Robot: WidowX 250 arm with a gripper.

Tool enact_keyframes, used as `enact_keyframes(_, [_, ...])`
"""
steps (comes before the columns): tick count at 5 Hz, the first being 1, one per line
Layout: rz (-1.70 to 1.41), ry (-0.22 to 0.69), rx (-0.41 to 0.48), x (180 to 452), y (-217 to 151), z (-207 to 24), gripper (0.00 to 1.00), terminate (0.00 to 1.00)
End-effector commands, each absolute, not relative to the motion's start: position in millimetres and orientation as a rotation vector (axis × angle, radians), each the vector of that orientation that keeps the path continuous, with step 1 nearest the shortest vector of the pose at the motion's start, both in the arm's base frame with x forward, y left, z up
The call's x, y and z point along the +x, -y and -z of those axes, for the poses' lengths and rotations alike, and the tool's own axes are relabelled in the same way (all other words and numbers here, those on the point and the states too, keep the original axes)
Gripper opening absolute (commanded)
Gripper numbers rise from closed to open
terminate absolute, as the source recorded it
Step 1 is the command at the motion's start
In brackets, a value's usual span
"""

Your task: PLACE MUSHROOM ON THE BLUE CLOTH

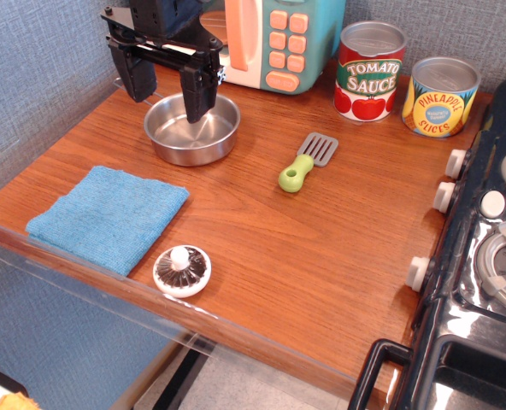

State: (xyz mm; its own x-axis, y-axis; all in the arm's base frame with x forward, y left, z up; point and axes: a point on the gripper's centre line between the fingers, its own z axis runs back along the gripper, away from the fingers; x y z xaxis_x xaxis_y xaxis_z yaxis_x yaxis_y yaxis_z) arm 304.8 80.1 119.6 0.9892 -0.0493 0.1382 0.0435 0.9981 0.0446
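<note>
The mushroom point(182, 271) lies gills-up near the table's front edge, white rim, dark ribbed gills, white knob stem. It sits just right of the blue cloth point(108, 216), which lies flat at the front left; they are close but I cannot tell if they touch. My gripper point(165, 90) is open and empty, hanging high at the back left above the steel pan point(192, 129), far from the mushroom.
A green-handled toy spatula point(308, 161) lies mid-table. A toy microwave point(274, 41), a tomato sauce can point(369, 72) and a pineapple can point(441, 96) stand along the back. A toy stove point(484, 256) borders the right side.
</note>
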Motion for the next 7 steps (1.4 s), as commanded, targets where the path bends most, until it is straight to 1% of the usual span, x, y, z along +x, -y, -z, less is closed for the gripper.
enact_keyframes(1, [0.047, 0.14, 0.042, 304.8, -80.1, -119.6, 1.0, 0.0])
enact_keyframes(2, [0.049, 0.166, 0.041, 292.1, -77.0, -123.5, 1.0, 0.0])
enact_keyframes(3, [0.067, 0.184, 0.034, 275.0, -72.8, -121.5, 1.0, 0.0])
enact_keyframes(4, [0.106, 0.169, 0.034, 249.8, -61.6, -108.5, 1.0, 0.0])
enact_keyframes(5, [0.134, 0.122, 0.038, 239.5, -49.0, -87.1, 1.0, 0.0])
enact_keyframes(7, [0.158, 0.073, 0.054, 234.9, -33.1, -53.2, 1.0, 0.0])
